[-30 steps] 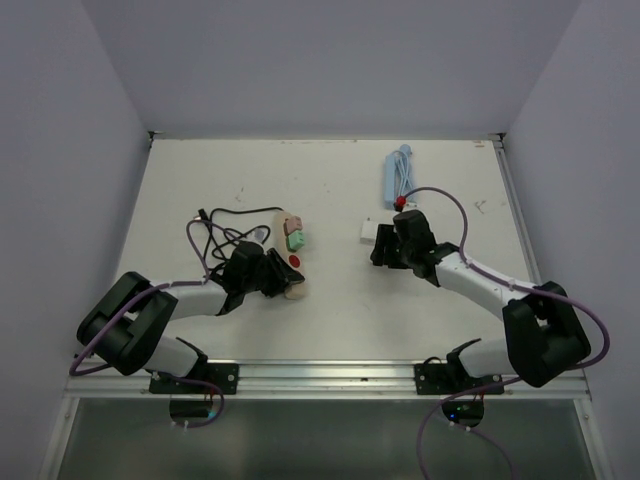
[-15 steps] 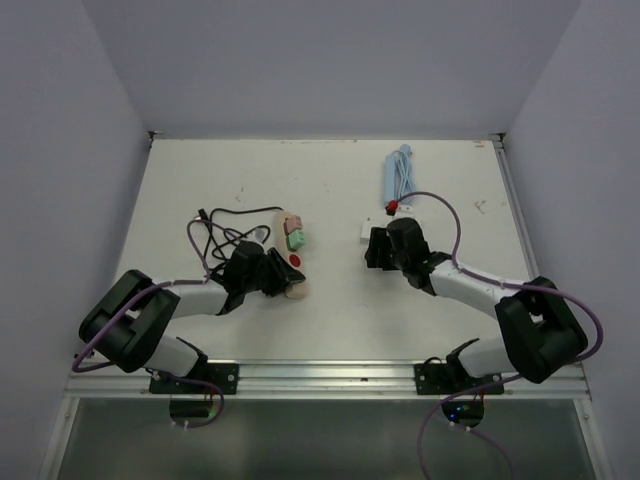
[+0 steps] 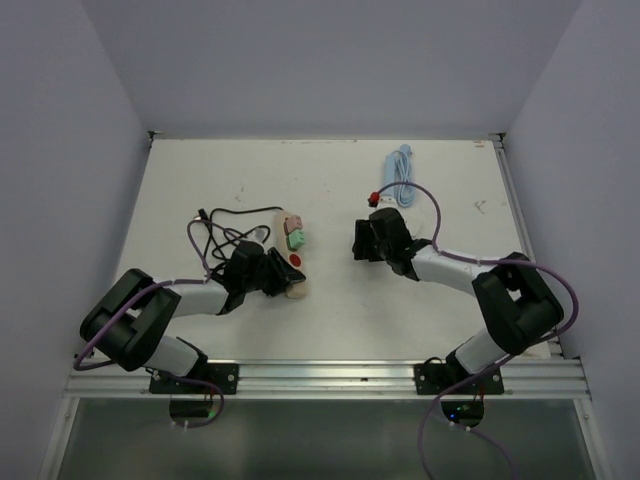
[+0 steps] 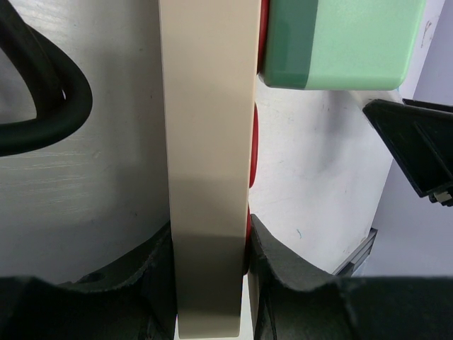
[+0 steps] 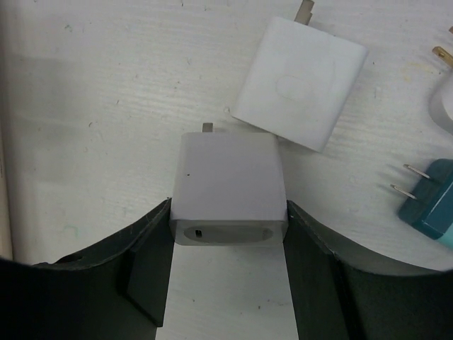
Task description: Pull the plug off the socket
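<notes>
The left fingers (image 4: 279, 283) pinch the near end of the cream power strip (image 4: 209, 142) at bottom centre, steadying it on the counter (image 4: 92, 177). The green plug (image 4: 340, 42) sits in its socket, upper right. The right fingers (image 5: 315, 255) clamp a white charger (image 5: 228, 188), prong bare. Likely next: drop the charger, grip the green plug, and pull it straight out.

Bright, even overhead light, soft shadows, slightly blurred wrist close-ups

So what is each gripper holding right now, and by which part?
Left gripper clamps the beige power strip across its long sides near one end. Right gripper pinches the white charger by its two sides.
</notes>
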Controlling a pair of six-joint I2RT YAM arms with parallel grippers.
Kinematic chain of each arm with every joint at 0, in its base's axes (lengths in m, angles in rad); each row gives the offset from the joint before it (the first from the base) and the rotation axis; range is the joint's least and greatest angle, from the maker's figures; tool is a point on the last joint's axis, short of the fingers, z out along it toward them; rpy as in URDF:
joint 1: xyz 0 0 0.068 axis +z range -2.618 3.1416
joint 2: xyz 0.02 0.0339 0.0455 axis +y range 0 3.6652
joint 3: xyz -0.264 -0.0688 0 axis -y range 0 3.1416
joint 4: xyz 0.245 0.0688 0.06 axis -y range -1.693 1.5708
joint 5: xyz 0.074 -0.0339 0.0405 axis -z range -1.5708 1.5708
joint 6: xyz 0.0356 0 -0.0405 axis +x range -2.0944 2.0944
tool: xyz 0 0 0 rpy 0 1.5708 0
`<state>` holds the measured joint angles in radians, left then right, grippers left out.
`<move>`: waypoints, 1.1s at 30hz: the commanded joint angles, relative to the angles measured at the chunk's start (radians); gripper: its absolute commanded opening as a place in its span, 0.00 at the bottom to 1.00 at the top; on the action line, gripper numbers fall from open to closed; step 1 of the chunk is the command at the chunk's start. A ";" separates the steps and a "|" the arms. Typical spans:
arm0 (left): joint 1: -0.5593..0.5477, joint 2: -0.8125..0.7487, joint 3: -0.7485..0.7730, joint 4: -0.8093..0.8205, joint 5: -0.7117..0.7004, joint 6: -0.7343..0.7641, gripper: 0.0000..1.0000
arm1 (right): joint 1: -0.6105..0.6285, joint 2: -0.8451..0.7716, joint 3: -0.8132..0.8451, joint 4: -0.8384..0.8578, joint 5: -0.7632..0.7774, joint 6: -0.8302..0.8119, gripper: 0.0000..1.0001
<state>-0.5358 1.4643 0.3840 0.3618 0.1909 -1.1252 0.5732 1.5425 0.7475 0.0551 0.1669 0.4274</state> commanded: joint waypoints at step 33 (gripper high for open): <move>0.011 0.070 -0.053 -0.205 -0.019 0.050 0.00 | 0.011 -0.008 0.243 -0.342 -0.156 0.169 0.84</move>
<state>-0.5304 1.4689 0.3836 0.3767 0.2138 -1.1217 0.5816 1.6230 0.9733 -0.3069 0.0860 0.5262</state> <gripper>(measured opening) 0.404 0.840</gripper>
